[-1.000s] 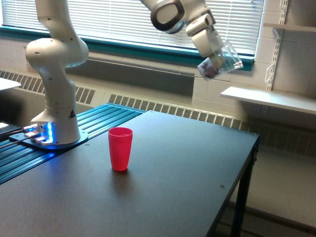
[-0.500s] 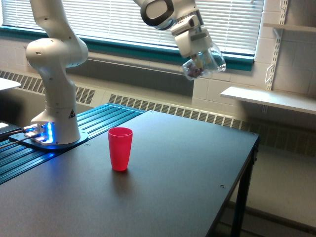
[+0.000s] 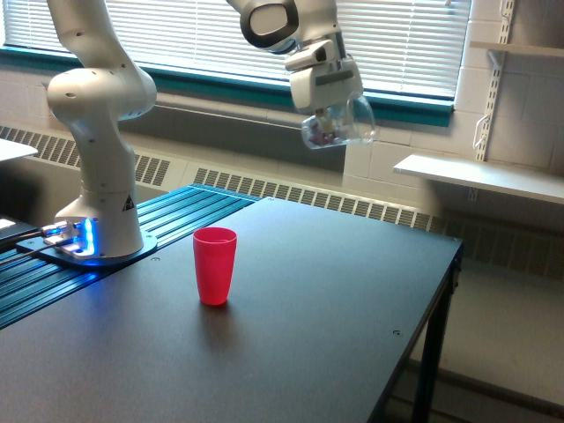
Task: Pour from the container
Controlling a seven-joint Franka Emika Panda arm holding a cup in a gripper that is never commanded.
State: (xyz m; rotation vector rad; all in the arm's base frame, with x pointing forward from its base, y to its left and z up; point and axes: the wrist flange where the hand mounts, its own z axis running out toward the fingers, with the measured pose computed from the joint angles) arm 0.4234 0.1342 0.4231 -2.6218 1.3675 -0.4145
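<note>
High above the table's far side, my gripper [image 3: 333, 113] is shut on a clear plastic cup [image 3: 339, 125]. The cup hangs tilted, its rounded bottom toward the exterior view's left and its mouth toward the right. Small dark-red pieces show inside near the bottom. An opaque red cup [image 3: 214, 265] stands upright on the dark table [image 3: 291, 344], well below the clear cup and to the exterior view's left of it. The fingers are mostly hidden behind the cup.
The arm's white base [image 3: 99, 189] stands on a blue ribbed platform [image 3: 159, 225] at the exterior view's left. The table's edge [image 3: 423, 317] drops off at the right. A white wall shelf [image 3: 480, 176] sits beyond it, under window blinds.
The gripper has carried the clear cup toward the exterior view's left, nearer to above the red cup. The red cup has not moved.
</note>
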